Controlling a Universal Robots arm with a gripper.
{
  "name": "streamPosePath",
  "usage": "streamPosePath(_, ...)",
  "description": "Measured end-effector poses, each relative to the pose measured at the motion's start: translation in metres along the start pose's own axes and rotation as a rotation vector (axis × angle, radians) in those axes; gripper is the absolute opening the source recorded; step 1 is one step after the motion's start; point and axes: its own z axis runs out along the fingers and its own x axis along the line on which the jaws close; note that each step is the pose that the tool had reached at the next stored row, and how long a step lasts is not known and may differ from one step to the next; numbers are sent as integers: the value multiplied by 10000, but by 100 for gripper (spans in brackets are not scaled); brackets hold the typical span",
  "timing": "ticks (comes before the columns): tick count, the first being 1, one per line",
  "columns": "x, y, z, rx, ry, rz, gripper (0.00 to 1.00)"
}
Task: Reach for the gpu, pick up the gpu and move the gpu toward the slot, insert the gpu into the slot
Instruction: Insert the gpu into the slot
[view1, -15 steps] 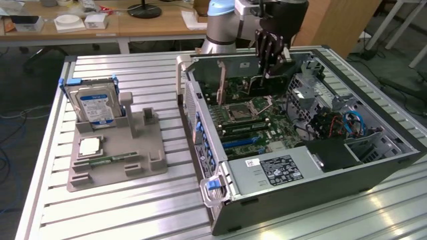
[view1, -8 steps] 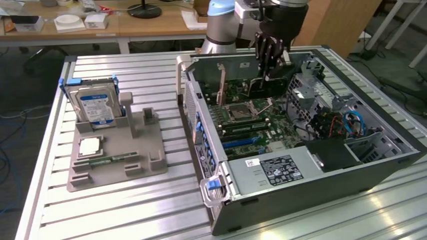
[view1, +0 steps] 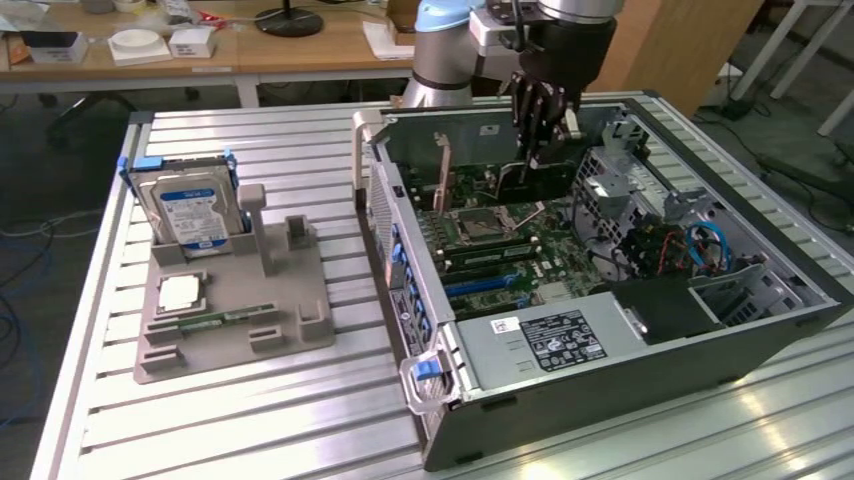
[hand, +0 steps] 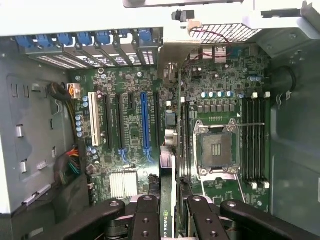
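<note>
Tool (view1: 542, 150) clenched on the gpu (view1: 529, 182), which hangs edge-down between its fingers over the motherboard (view1: 534, 255).

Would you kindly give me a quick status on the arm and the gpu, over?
Gripper shut on the gpu, held edge-down over the motherboard inside the open case. Seating unclear. Nothing seen blocking the slots.

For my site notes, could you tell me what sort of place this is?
Probably a robotics lab or workshop: a robot arm reaches into an open computer case on a slotted aluminium bench, with cluttered wooden desks behind.
</note>
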Motion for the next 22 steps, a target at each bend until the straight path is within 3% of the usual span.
streamPosePath(22,6,2,69,3,1,25,26)
